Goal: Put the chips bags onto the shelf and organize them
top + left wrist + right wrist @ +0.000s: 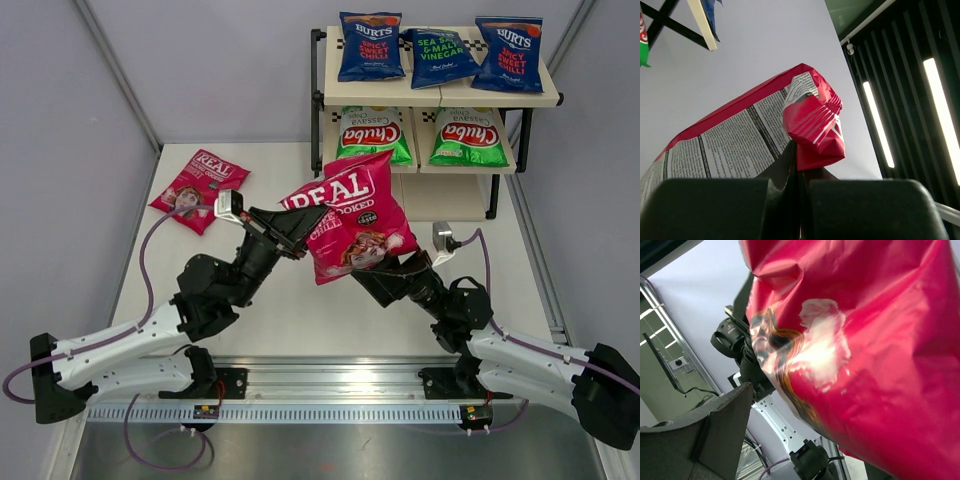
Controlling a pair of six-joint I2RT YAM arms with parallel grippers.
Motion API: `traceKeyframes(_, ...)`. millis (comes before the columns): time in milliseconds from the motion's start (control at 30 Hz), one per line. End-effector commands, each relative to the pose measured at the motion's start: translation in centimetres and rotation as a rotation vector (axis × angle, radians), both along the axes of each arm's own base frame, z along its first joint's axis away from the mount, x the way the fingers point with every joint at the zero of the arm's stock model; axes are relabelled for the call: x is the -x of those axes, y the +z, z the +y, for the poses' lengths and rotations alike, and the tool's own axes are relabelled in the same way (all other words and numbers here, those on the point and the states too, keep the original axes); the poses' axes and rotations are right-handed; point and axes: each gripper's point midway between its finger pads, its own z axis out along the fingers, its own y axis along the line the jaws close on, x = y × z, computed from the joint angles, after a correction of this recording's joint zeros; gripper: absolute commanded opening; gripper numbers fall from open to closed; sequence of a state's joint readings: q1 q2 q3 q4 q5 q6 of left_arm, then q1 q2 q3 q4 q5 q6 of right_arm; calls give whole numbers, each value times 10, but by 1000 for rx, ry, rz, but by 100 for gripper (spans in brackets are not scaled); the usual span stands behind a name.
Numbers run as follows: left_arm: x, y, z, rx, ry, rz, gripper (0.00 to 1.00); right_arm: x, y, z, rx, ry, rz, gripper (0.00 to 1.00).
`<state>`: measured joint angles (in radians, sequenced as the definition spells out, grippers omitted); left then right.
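- Far to the left of both sets of jaws, a second red bag (200, 188) lies flat on the table (270, 300), out of either gripper's reach for now.
- My left gripper (305, 226) has its jaws pressed together on the crimped end seam of the red bag (350, 215), which hangs in the air to the right of those jaws.
- That red bag sits between my two grippers, well short of the shelf (540, 98), which stands beyond and to the right of both.
- My right gripper (372, 270) reaches in under the bag's lower right corner. Its jaws stand apart, not yet pinching anything.
- On the shelf, three blue bags (371, 45) fill the top board and two green bags (374, 135) the middle one.
- I judge the step in hand to be a handover or a two-handed hold of the red bag before shelving it.
- Next, I think the right jaws must close on a firm edge of the bag before the left jaws let go, then carry it toward the lowest board.
- The left wrist view shows the pinch itself: the folded seam caught between the jaws, and the bag's printed back, which the overhead view hides.
- The overhead view alone shows the shelf layout and the bag on the table.
- The right wrist view shows one finger (715, 435) standing clear to the left of the glossy bag. The other finger is hidden, and overhead the bag covers only part of these jaws.
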<state>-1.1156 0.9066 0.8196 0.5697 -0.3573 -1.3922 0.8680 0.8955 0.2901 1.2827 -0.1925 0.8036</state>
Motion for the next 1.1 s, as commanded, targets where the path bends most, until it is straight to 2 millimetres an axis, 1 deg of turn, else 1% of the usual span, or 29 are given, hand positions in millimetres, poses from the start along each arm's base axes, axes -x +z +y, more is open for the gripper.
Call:
traceKeyframes(0, -4, 7, 26, 87, 73, 26, 0, 37, 76, -46, -271, -33, -246, 83)
traceKeyframes(100, -9, -9, 29, 63, 93, 61, 0, 38, 79, -51, -291, -33, -238, 81)
traceKeyframes(133, -9, -11, 29, 68, 93, 69, 0, 39, 81, -53, -301, -33, -236, 79)
traceKeyframes(333, -13, -40, 19, 45, 70, 128, 0, 37, 87, -58, -336, -32, -206, 72)
traceKeyframes(367, -13, -42, 18, 45, 67, 133, 0, 36, 87, -59, -340, -37, -201, 69)
traceKeyframes(433, -15, -54, 18, 42, 66, 157, 0, 33, 86, -64, -355, -56, -183, 67)
traceKeyframes(500, -16, -60, 21, 44, 76, 172, 0, 31, 85, -66, -359, -68, -173, 63)
traceKeyframes(567, -18, -68, 24, 43, 89, 191, 0, 29, 82, -64, -345, -69, -158, 60)
traceKeyframes(667, -21, -68, 34, 33, 134, 195, 0, 23, 74, -57, -299, -75, -124, 57)
traceKeyframes(700, -21, -68, 38, 5, 156, 180, 0, 19, 69, -53, -268, -79, -94, 55)
traceKeyframes(733, -23, -61, 44, 4, 186, 176, 0, 16, 66, -50, -246, -83, -77, 54)
traceKeyframes(767, -24, -66, 45, -37, 204, 184, 0, 14, 64, -49, -231, -89, -62, 52)
traceKeyframes(800, -24, -62, 51, -59, 227, 161, 0, 10, 57, -45, -187, -97, -33, 51)
traceKeyframes(833, -25, -59, 57, -68, 256, 156, 0, 7, 54, -43, -167, -103, -18, 50)
traceKeyframes(867, -25, -52, 61, -73, 272, 145, 0, 5, 51, -43, -149, -112, -3, 50)
traceKeyframes(900, -25, -54, 63, -117, 292, 132, 0, 2, 47, -42, -121, -124, 15, 48)
traceKeyframes(933, -24, -51, 68, -122, 302, 122, 0, 2, 46, -42, -115, -129, 22, 46)
traceKeyframes(1000, -23, -48, 69, -135, 307, 100, 0, 1, 46, -43, -102, -138, 28, 44)
traceKeyframes(1067, -20, -45, 67, -147, 297, 72, 0, 1, 48, -41, -86, -140, 25, 36)
